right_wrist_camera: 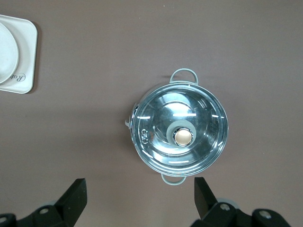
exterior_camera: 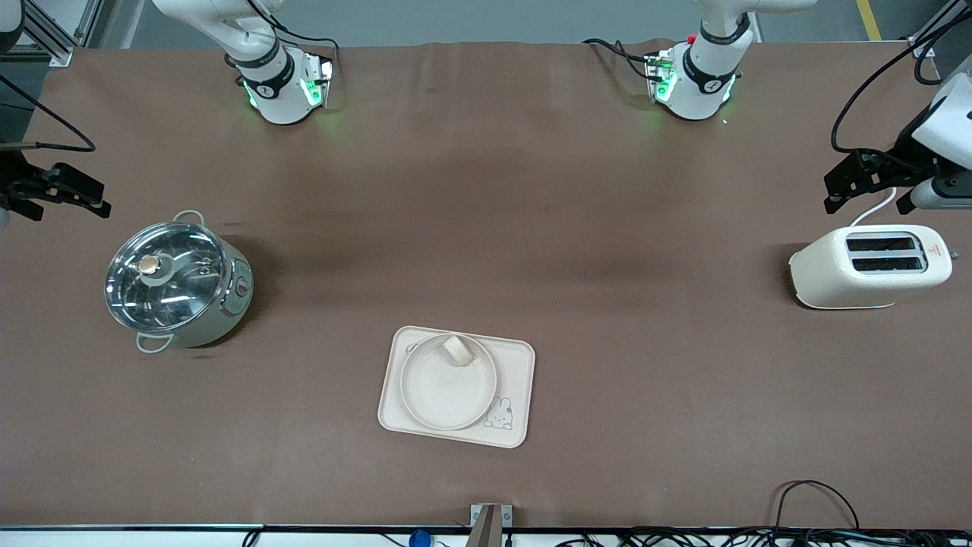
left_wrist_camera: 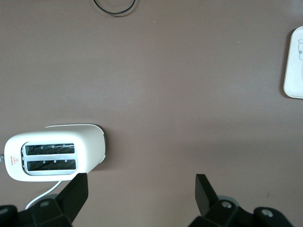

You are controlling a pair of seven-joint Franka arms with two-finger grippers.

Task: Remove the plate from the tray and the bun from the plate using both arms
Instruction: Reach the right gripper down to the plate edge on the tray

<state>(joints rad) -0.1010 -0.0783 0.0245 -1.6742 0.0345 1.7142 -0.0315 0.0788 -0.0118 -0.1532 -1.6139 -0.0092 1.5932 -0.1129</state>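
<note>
The rectangular tray (exterior_camera: 518,377) lies on the table toward the front camera, midway between the arms' ends. The round plate (exterior_camera: 444,391) sits on it. The small pale bun (exterior_camera: 456,350) rests on the plate near the rim that faces the robots. My left gripper (exterior_camera: 866,199) hangs open and empty over the brown table beside the toaster, as the left wrist view (left_wrist_camera: 142,189) shows. My right gripper (exterior_camera: 68,211) hangs open and empty over the table beside the pot, as the right wrist view (right_wrist_camera: 139,194) shows. A tray corner shows in the left wrist view (left_wrist_camera: 296,71) and in the right wrist view (right_wrist_camera: 26,61).
A white two-slot toaster (exterior_camera: 869,266) stands at the left arm's end and shows in the left wrist view (left_wrist_camera: 54,153). A steel pot with a glass lid (exterior_camera: 178,285) stands at the right arm's end and shows in the right wrist view (right_wrist_camera: 180,135). Cables lie along the table's front edge.
</note>
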